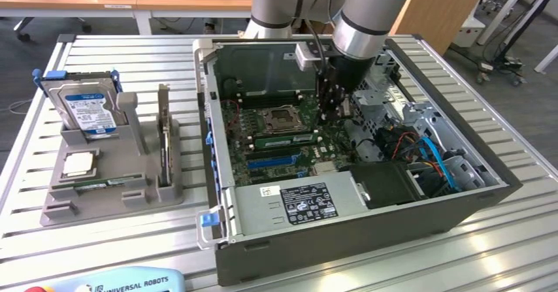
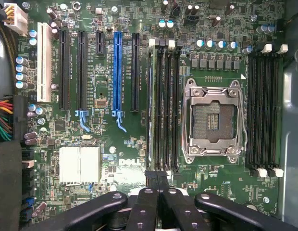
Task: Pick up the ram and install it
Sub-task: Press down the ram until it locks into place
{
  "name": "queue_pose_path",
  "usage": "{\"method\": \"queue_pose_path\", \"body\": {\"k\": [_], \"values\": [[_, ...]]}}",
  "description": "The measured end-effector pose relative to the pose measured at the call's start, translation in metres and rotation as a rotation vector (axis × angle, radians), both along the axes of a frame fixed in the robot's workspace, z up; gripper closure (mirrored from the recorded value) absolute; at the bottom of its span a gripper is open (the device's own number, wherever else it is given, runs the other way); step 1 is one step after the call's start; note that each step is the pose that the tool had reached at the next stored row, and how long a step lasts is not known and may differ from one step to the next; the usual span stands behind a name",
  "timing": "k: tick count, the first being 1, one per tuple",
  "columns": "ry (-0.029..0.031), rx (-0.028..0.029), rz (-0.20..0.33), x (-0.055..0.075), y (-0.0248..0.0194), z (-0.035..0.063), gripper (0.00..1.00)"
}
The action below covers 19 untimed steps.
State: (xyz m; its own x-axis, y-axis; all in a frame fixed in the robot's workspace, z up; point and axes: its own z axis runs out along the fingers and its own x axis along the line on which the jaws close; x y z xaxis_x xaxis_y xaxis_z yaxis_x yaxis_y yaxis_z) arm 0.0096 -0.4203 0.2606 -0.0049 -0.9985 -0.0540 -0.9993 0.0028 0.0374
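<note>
The black two-fingered gripper (image 2: 156,183) is hanging inside the open grey computer case (image 1: 349,240), its fingers pressed together over the green motherboard (image 2: 105,144); a thin green ram stick (image 2: 150,106) is sitting in the slot nearest the blue connector (image 2: 117,72), beside the empty silver processor socket (image 2: 214,120); another narrow green ram stick (image 1: 96,186) is lying in the grey parts holder (image 1: 104,204).

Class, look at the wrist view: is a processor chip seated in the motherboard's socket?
No. The socket sits open, showing bare contacts inside its metal frame, with no chip in it.

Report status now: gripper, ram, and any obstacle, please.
Gripper shut, low over motherboard. Ram standing in slot beside CPU socket. No obstacle seen.
</note>
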Motion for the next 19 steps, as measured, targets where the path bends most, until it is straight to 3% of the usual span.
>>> {"method": "queue_pose_path", "body": {"k": [12, 19], "values": [[0.0000, -0.0001, 0.000, 0.0000, 0.0000, 0.0000, 0.90], [0.0000, 0.0001, 0.000, 0.0000, 0.0000, -0.0064, 0.90]]}}
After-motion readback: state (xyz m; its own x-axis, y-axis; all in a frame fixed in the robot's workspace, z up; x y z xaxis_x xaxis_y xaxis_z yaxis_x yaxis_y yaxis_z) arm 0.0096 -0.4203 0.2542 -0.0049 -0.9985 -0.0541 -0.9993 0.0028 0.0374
